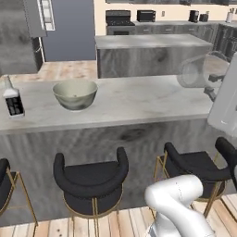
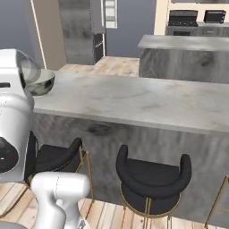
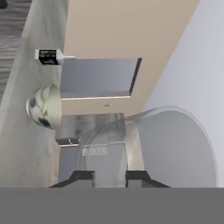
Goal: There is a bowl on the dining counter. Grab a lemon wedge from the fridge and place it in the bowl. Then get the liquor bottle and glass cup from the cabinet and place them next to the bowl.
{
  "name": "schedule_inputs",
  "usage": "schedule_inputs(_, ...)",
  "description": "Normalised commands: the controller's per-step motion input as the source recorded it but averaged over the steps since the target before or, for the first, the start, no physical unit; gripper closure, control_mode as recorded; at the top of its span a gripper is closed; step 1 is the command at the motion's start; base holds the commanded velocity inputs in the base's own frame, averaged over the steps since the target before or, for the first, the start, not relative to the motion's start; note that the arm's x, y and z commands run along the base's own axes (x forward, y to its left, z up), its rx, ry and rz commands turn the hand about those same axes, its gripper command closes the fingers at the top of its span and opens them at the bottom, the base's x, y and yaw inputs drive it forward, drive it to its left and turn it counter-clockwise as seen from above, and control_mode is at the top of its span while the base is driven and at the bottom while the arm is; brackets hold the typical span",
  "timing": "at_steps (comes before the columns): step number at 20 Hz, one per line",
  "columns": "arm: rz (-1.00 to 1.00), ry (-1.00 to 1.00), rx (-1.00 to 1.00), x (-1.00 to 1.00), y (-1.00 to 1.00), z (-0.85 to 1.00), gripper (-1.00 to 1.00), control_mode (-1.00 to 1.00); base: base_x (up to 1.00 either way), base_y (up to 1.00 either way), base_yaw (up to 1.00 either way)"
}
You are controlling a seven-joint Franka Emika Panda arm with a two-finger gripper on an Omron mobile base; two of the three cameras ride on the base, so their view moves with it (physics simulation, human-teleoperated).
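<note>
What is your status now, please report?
Gripper shut on glass cup, held on its side above dining counter. Liquor bottle already stands beside bowl. Counter stretch between cup and bowl bare.

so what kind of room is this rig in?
A rendered open-plan home kitchen: a long light grey marbled dining counter with black cushioned bar stools in front, and a black stove and black microwave along the back wall.

Glossy white rounded arm (image 1: 178,203) segments with dark joints
</note>
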Motion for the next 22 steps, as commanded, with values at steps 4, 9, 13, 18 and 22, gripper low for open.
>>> schedule_inputs(4,0.0,0.0,0.0,0.0,0.0,0.0,1.0,1.0,0.09,0.71,-0.01)
schedule_inputs(9,0.0,0.08,0.0,0.15,0.0,0.01,1.0,-1.0,0.54,0.32,0.0)
schedule_inputs(13,0.0,0.55,0.0,0.49,-0.02,0.06,1.0,-1.0,0.0,0.0,0.0)
schedule_inputs(18,0.0,0.74,-0.05,0.34,0.0,-0.02,1.0,-1.0,0.0,0.0,0.0)
schedule_inputs(22,0.0,0.53,-0.04,0.03,-0.2,-0.19,1.0,-1.0,0.0,0.0,0.0)
